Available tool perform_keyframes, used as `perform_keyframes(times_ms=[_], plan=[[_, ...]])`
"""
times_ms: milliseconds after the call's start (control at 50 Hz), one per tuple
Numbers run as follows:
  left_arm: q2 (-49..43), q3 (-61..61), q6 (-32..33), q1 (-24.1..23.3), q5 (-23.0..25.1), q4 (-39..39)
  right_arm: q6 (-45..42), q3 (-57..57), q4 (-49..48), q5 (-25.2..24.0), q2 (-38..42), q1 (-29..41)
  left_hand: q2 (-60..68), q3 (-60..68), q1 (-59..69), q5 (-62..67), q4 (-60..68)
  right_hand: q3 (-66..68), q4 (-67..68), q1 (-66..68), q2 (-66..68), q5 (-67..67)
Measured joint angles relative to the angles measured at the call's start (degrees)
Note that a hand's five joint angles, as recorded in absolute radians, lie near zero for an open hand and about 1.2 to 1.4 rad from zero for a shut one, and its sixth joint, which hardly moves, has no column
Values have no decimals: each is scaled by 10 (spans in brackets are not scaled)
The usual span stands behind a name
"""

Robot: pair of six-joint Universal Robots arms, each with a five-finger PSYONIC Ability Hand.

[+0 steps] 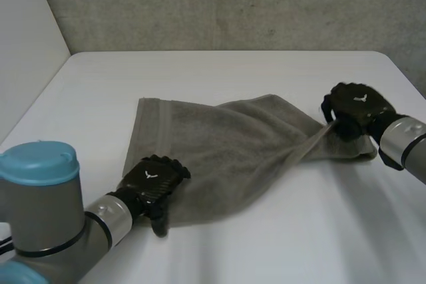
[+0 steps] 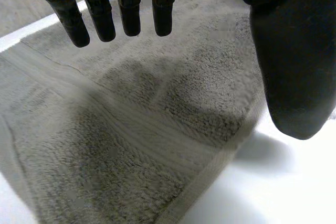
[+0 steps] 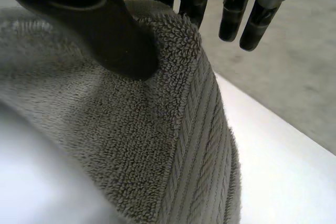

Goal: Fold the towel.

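Note:
A grey-brown towel (image 1: pixel 226 144) lies rumpled across the middle of the white table (image 1: pixel 233 71). My left hand (image 1: pixel 152 184) rests open above its near left edge, the fingers (image 2: pixel 128 9) straight over the cloth (image 2: pixel 131 145) and the thumb (image 2: pixel 294 66) out past the hem. My right hand (image 1: pixel 356 108) is at the towel's right end. There the thumb (image 3: pixel 105 30) presses the towel (image 3: pixel 131 145) against the fingers (image 3: pixel 241 14) behind it, close to the ribbed border. The pinched end is raised off the table, and the cloth runs taut from it towards the middle.
A grey wall (image 1: pixel 233 4) stands behind the table's far edge, and a pale wall (image 1: pixel 26 44) runs along the left side. Bare table surface lies beyond the towel and in front of it at the right.

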Motion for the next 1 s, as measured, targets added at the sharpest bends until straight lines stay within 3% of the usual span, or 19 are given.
perform_keyframes(times_ms=[120,380,420,540,620,800,1000], plan=[[-39,33,-18,-12,-7,-1,84,-17,-28,43,23,1,0,0,0,0,0,0,0,1,0,0],[-101,127,-79,-76,-54,0,98,-22,-27,47,54,11,11,0,5,25,0,0,0,2,3,1],[-112,141,-82,-88,-68,1,97,-21,-26,46,54,12,82,0,45,89,0,0,0,2,3,1],[-136,168,-81,-105,-124,0,96,-19,-26,45,51,11,487,0,448,485,0,0,0,2,3,1],[-142,171,-78,-102,-154,-3,93,-14,-25,43,45,7,601,0,566,619,0,0,0,2,3,2],[-110,139,-76,-62,-167,-6,75,7,-19,36,17,-15,613,0,567,632,0,0,0,2,9,2],[-6,82,-70,-32,-146,-21,-78,83,32,-26,-64,-43,617,0,567,636,0,0,0,2,9,2]])
